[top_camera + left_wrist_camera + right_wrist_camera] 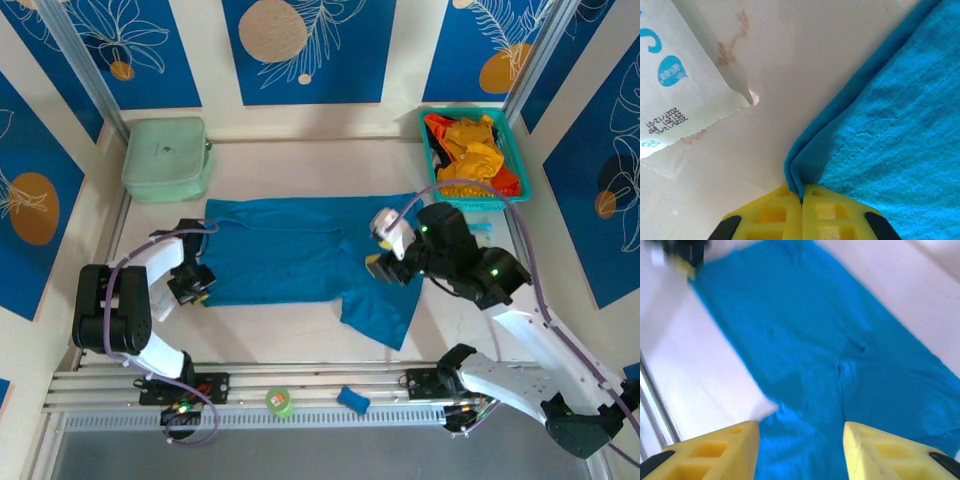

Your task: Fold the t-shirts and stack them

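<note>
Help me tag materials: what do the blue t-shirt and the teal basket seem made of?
The blue t-shirt: soft matte cloth, probably cotton knit; creases and a stitched hem show. The teal basket: likely moulded plastic, smooth; stiff straight rim, even colour.

Blue t-shirt (300,250): solid medium blue, no print, same-colour stitching at the hem. Basket (470,112): teal plastic. In it, yellow-orange t-shirts (472,150) and a red-orange t-shirt (437,127), both plain. Case (165,157): mint green, plain. Table (790,60): off-white with faint brown marble veins. Packet (675,85): white, blue logo print, black date text. Wall panels (300,40): deep blue, white leaf line-drawings, tan and orange discs, cream strips between. Left gripper (801,200) and right gripper (801,427): yellow fingers, black behind. Left arm (115,310) and right arm (520,340): black and white. Cable (533,270): purple. Tape roll (280,402): green. Small block (352,400): blue.
</note>
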